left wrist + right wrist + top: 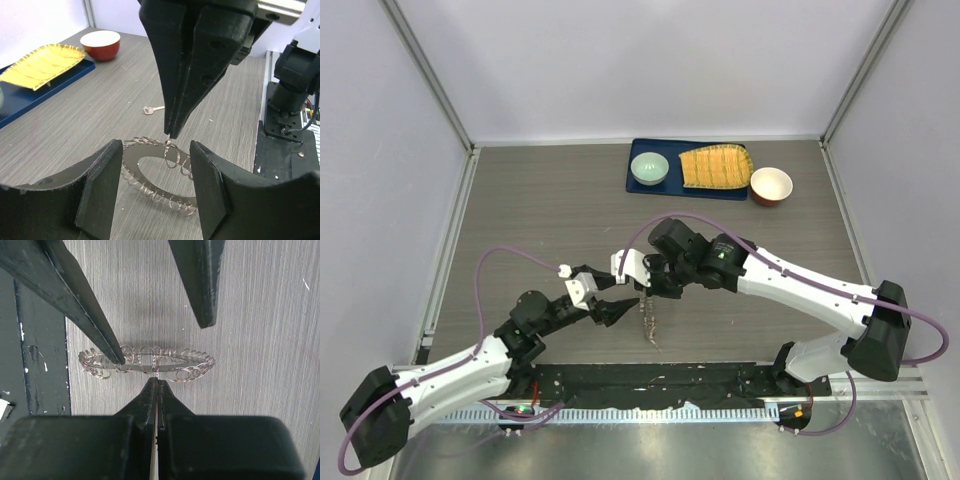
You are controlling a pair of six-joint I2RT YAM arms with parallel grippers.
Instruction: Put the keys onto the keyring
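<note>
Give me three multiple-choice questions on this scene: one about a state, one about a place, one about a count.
1. The right arm's jaws are: A wide open; B shut on a loop of the big grey metal ring fringed with small wire loops; C out of sight.
2. The tiny silver metal key lies: A on the grey wood-grain table; B threaded on the ring; C inside a bowl.
3. Bowls in view: A one; B two; C four.
Answers: 1 B, their tips meet on a loop at the ring's edge. 2 A, it lies alone on the table beyond the ring. 3 B, a pale green bowl on the dark blue tray, a red bowl with a white inside beside it.
</note>
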